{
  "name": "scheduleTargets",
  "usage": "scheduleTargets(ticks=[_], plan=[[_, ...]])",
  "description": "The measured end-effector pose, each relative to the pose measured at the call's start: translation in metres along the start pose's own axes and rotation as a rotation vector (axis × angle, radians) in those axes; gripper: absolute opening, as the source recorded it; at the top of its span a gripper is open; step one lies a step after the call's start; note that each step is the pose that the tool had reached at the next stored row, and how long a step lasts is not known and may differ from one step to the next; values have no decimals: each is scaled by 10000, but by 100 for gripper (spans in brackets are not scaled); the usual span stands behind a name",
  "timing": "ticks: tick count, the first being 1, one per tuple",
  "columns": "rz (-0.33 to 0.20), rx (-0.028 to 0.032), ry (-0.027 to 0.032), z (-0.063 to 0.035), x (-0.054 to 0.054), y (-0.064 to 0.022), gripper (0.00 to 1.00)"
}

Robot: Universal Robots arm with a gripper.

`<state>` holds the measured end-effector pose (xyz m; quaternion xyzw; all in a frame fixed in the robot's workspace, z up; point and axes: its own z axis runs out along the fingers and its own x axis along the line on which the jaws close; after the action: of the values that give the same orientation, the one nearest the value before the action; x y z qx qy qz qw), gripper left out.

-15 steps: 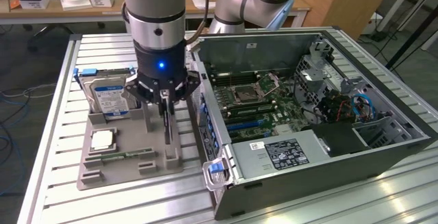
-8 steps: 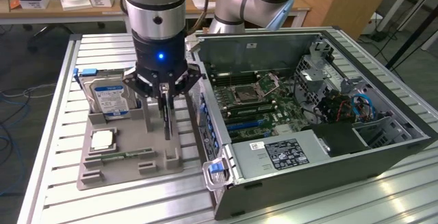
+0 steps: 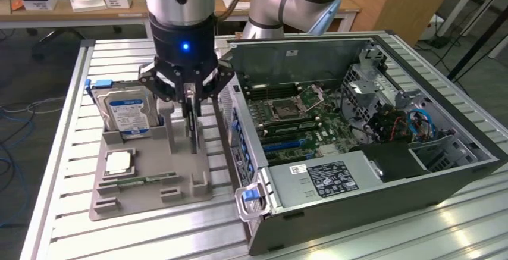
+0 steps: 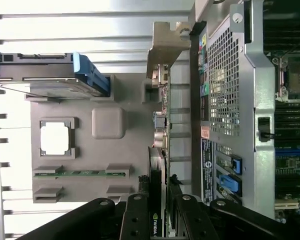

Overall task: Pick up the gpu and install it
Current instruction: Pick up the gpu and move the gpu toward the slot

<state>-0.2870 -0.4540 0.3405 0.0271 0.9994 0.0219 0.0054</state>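
Note:
The gpu (image 3: 193, 130) stands on edge over the right side of the grey holder tray (image 3: 143, 196), seen as a thin dark card hanging below my gripper (image 3: 189, 102). In the wrist view the gpu (image 4: 160, 125) runs edge-on, its silver end bracket at the far end and a green logo near my fingers. My gripper (image 4: 160, 202) is shut on the card, one finger on each face. Whether the card's lower edge still touches the tray is not clear.
The tray also holds a blue-labelled hard drive (image 3: 127, 114), a processor chip (image 3: 119, 162) and a narrow green memory stick (image 3: 147, 181). The open computer case (image 3: 468, 123) lies close to the exterior view's right of the tray, motherboard (image 3: 301, 117) facing up. The slatted metal table (image 3: 71, 123) carries everything.

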Motion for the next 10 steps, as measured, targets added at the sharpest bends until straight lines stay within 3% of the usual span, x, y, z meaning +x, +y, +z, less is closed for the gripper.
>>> scheduleTargets(ticks=[10], plan=[[0, 0, 1, -366, -3, 16, 26]])
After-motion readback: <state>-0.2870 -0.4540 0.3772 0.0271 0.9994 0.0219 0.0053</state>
